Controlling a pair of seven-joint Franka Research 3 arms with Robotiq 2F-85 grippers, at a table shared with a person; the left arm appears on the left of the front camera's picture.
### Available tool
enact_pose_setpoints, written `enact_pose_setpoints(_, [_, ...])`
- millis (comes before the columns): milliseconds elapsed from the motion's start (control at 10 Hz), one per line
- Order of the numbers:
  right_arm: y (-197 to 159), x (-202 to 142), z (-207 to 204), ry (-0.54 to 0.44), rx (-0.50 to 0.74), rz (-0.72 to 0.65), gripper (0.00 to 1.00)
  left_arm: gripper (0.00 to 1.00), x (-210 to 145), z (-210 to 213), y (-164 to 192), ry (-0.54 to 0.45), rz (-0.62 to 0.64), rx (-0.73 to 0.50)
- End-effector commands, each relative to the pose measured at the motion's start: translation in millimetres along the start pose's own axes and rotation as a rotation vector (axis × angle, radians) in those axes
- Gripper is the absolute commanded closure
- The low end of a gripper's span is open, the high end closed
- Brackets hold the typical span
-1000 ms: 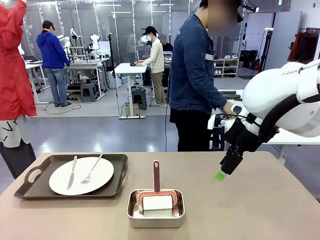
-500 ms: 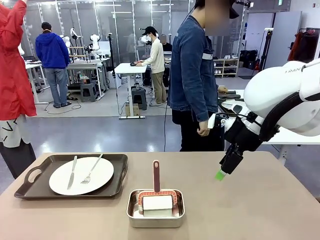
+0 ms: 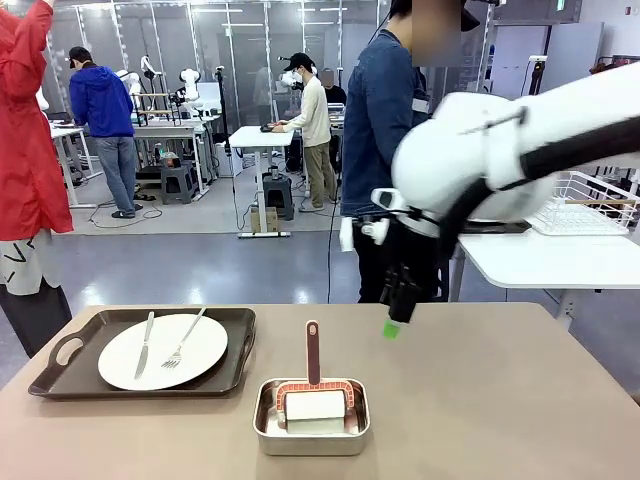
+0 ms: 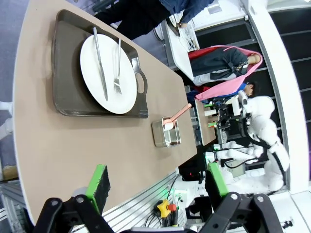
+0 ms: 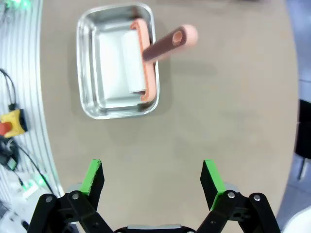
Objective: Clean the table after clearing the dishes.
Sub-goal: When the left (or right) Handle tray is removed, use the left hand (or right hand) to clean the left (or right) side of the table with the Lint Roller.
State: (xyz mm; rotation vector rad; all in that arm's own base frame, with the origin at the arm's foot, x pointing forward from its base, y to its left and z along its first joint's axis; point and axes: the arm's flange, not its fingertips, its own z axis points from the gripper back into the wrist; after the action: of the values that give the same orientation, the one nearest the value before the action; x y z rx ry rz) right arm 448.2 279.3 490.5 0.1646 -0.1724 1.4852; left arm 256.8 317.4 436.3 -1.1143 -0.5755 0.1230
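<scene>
- Large matte beige-brown table (image 3: pixel 500 400): smooth plain top, rounded edges.
- Dark brown rectangular tray (image 3: pixel 60 375) with cut-out handles sits at the 9 o'clock end of the table, flat on the top.
- Round white dinner plate (image 3: pixel 205 350) lies inside the tray, roughly centred.
- Steel knife (image 3: pixel 146 343) rests on the plate's 9 o'clock side. The steel fork (image 3: pixel 183 343) lies just beside it toward 3 o'clock, tines nearest the robot. The two do not touch.
- Small rectangular steel pan (image 3: pixel 312 435) stands near the table's 6 o'clock edge, at about 4 o'clock from the tray and apart from it.
- Salmon-pink cleaning tool (image 3: pixel 313 352) with a white roll sits in the pan. Its handle rises past the pan's 12 o'clock rim.
- Right gripper (image 5: pixel 151 177): green-padded fingers spread wide, nothing between them. It hangs over bare tabletop at about 1 o'clock from the pan, fingers pointing down.
- Left gripper (image 4: pixel 158 182): fingers spread wide, holding nothing, off the near side of the table. Its camera looks across the tabletop at tray and pan.
- Person (image 3: pixel 385 130) in a blue denim jacket stands at the 12 o'clock side of the table, partly behind the right arm.
</scene>
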Motion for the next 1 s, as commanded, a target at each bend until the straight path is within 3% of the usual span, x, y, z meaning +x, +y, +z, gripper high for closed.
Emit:
enact_pose_setpoints(0, [-36.1,43.6,8.4,0.099,0.015,0.182,0.0,0.0,-0.8,3.1,-1.1,-0.01,-0.007,-0.009])
enact_pose_setpoints(300, [-60.5,96.8,-20.6,0.166,0.105,0.258,0.0,0.0,-0.8,3.1,-1.1,-0.01,-0.007,-0.009])
enact_pose_setpoints(500, [-54.3,120.4,-46.8,0.179,0.177,0.288,0.0,0.0,-0.8,3.1,-1.1,-0.01,-0.007,-0.009])
enact_pose_setpoints(900, [-52.6,130.7,-86.5,0.213,0.256,0.287,0.0,0.0,-0.8,3.1,-1.1,-0.01,-0.007,-0.009])
